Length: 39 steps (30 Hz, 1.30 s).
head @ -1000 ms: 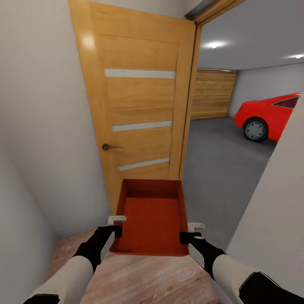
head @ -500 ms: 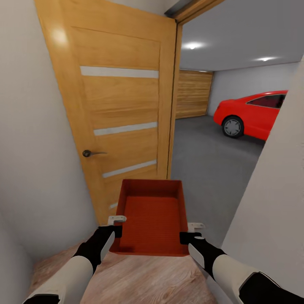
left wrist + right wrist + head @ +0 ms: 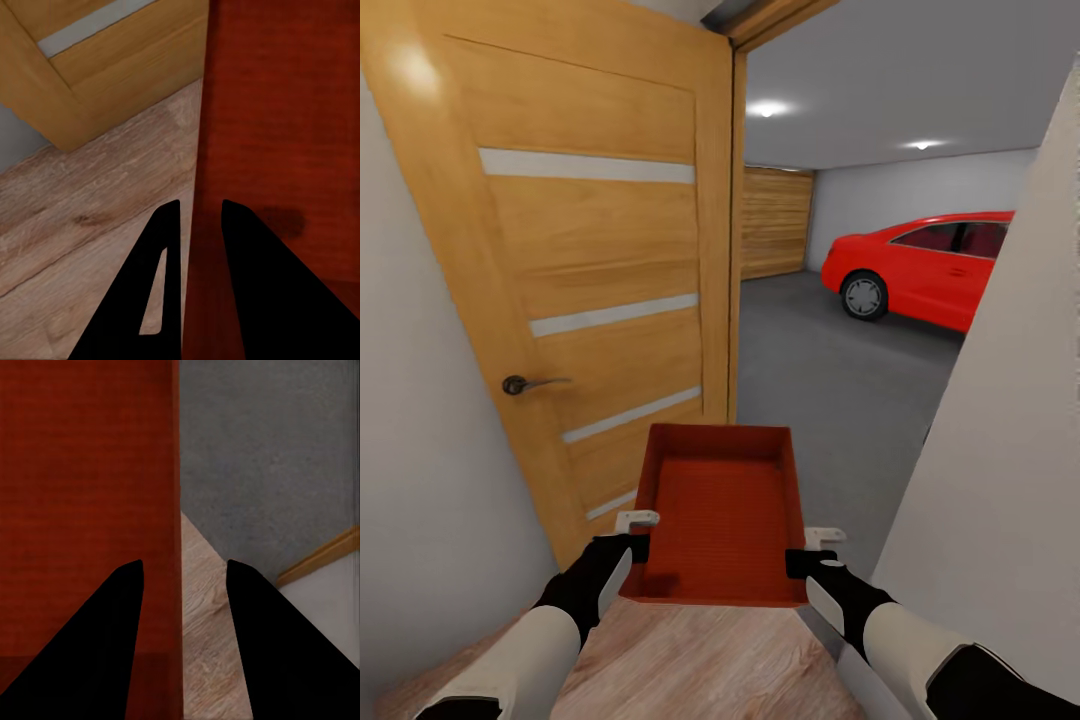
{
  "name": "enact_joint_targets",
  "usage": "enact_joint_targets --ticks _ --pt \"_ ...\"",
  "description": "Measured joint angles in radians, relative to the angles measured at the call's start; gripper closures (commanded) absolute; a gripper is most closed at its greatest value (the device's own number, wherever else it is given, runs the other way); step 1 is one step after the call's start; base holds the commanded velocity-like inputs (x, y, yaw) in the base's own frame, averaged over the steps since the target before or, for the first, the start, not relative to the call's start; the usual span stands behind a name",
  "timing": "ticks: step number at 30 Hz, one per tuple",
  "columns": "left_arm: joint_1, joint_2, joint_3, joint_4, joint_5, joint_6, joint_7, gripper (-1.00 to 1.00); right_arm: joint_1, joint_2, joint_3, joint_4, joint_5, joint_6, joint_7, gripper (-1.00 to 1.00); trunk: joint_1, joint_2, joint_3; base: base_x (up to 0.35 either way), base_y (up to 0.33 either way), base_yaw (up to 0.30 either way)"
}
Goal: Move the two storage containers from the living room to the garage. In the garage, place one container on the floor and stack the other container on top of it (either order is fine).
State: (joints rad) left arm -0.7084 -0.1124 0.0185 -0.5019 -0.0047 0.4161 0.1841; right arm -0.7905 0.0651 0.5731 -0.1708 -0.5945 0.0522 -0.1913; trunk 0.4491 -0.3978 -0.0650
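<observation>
At the garage doorway we carry one orange-red lidless rectangular storage bin (image 3: pixel 720 525) out front, level, above the light wood-plank floor (image 3: pixel 690 665). Our left gripper (image 3: pixel 632 535) is clamped on the bin's left wall; in the left wrist view its black fingers (image 3: pixel 161 292) straddle that wall, one inside, one outside. Our right gripper (image 3: pixel 810 552) pinches the right wall the same way, wall edge running between the fingers in the right wrist view. Bin looks empty, ribbed bottom showing.

The orange-wood door with pale slits (image 3: pixel 575 290) stands open at our left, close to the bin's far left corner. Past the threshold we see the dull grey concrete garage floor (image 3: pixel 830 380), a red car (image 3: pixel 925 265) well back, and a wooden slatted garage door (image 3: pixel 775 222). A white wall (image 3: pixel 1000 430) crowds our right side.

Progress, as we judge it: this bin is in transit, not yet inside the garage, nothing set down. We can't tell where the second bin is. Left: roll through, lower this one onto concrete or the other bin.
</observation>
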Motion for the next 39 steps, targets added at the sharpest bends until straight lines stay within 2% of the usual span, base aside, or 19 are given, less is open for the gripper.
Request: enact_joint_targets --ticks 39 --pt "0.000 0.001 -0.001 0.000 0.000 0.000 -0.001 1.00 0.001 0.001 0.000 0.000 0.000 -0.001 -0.001 1.00 0.000 0.000 0.000 0.163 0.133 -0.269"
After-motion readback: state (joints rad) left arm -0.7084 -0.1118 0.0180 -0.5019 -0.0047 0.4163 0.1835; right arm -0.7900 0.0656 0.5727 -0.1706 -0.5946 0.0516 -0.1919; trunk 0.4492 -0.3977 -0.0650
